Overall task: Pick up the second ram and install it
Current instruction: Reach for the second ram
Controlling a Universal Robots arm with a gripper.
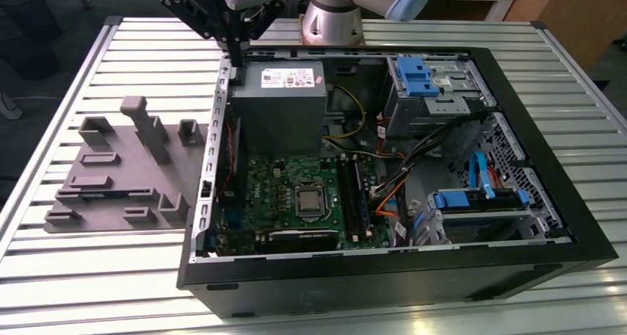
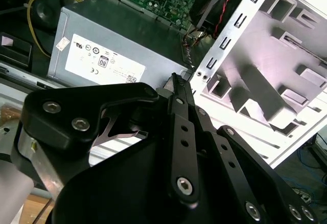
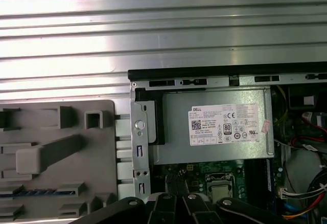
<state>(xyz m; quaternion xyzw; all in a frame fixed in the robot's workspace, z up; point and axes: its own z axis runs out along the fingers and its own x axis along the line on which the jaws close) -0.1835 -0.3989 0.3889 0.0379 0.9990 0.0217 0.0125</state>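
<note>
The second ram [image 3: 30, 194] shows as a thin blue strip, edge-up in a slot of the grey plastic tray [image 3: 61, 132] in the first wrist view. My gripper [image 1: 235, 52] hangs over the back corner of the open computer case [image 1: 392, 276], on the exterior view's left, just by the grey power supply [image 1: 279, 103]. It is shut with nothing between its fingertips [image 2: 176, 81], well apart from the ram. The long black memory slots [image 1: 353, 195] lie on the green motherboard [image 1: 284, 195] inside the case.
The tray [image 1: 117, 166], with raised blocks, lies on the ribbed metal table [image 1: 98, 291] to the exterior view's left of the case. Cables [image 1: 392, 181] and blue drive brackets [image 1: 416, 74] crowd the case's other side. The arm's base [image 1: 333, 19] stands behind the case.
</note>
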